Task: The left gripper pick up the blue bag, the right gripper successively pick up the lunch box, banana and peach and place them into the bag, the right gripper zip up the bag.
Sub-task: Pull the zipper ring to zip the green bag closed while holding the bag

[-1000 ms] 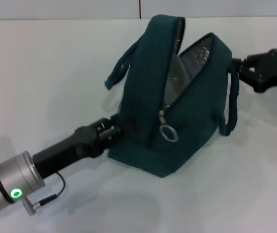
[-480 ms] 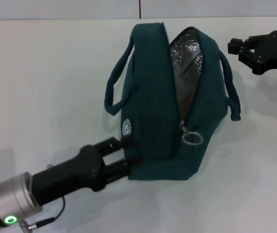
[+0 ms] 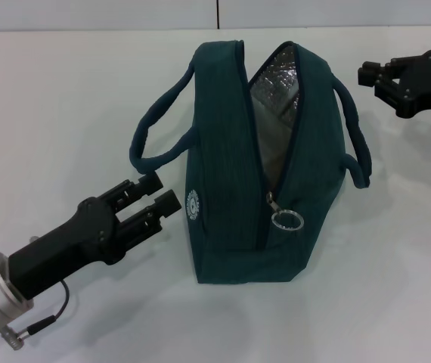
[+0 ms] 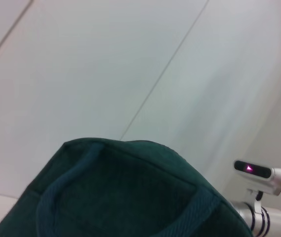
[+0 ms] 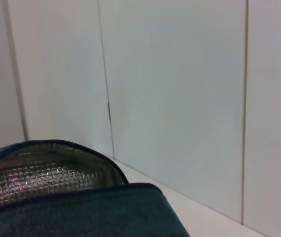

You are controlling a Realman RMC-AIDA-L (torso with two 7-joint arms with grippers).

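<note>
My left gripper (image 3: 157, 195), open and empty, sits just left of the soft, floppy blue bag (image 3: 231, 219); grasp its near-left handle (image 3: 155, 140).

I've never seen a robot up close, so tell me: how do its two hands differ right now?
The left hand hovers beside the blue bag, close to its round logo, fingers apart and touching nothing. The right hand is on the bag's other side, near a loop handle but clear of it; its fingers are closed. The left arm shows a silver joint with a green light; the right arm shows a small white label. Both are black and hold nothing.
</note>
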